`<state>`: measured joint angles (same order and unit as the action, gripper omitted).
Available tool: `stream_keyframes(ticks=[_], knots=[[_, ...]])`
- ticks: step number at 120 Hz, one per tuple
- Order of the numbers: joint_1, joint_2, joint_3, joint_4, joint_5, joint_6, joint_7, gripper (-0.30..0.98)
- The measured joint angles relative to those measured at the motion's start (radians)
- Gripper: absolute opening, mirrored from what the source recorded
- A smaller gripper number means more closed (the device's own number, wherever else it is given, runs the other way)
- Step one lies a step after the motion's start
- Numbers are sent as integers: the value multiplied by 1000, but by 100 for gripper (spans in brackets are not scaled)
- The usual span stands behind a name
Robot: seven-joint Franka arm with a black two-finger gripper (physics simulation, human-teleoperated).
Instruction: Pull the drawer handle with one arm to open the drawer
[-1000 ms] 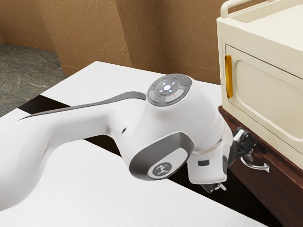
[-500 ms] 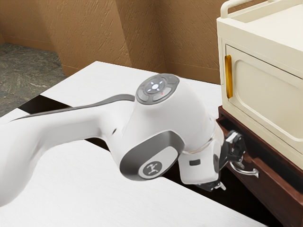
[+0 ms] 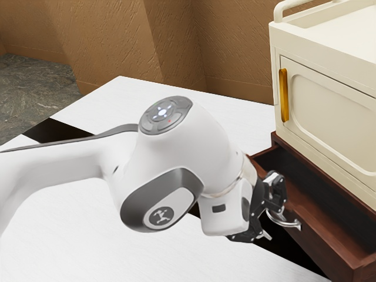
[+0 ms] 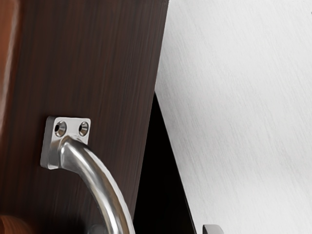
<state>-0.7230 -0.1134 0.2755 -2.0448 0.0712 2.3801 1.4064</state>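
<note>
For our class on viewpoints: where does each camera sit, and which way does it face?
Exterior view: beside the arm, looking down at the open drawer; arm and hand show.
Wrist view: on the hand, facing the drawer's front; a grey bit at the lower edge may be the hand's.
Shared: drawer front, handle, white surface.

A cream cabinet (image 3: 329,44) stands at the exterior view's right, an upright golden handle (image 3: 284,97) fixed near the left edge of its panelled front (image 3: 343,117). A rounded cream rail (image 3: 283,12) rises at the cabinet's top. A white tabletop (image 3: 88,108) spreads from the near side to the far side, crossed by a black band (image 3: 56,130) that runs from the far left toward the near right. Textured brown walls (image 3: 117,41) rise beyond the tabletop, one section jutting forward, while mottled grey flooring (image 3: 29,82) lies at the exterior view's far left.
</note>
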Motion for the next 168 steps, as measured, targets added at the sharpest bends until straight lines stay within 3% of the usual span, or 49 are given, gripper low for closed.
stream_keyframes(ticks=[129, 168], knots=[[2, -258, -8, -240, 1, 21, -12, 15], [84, -346, -67, -314, 4, 20, -16, 9]])
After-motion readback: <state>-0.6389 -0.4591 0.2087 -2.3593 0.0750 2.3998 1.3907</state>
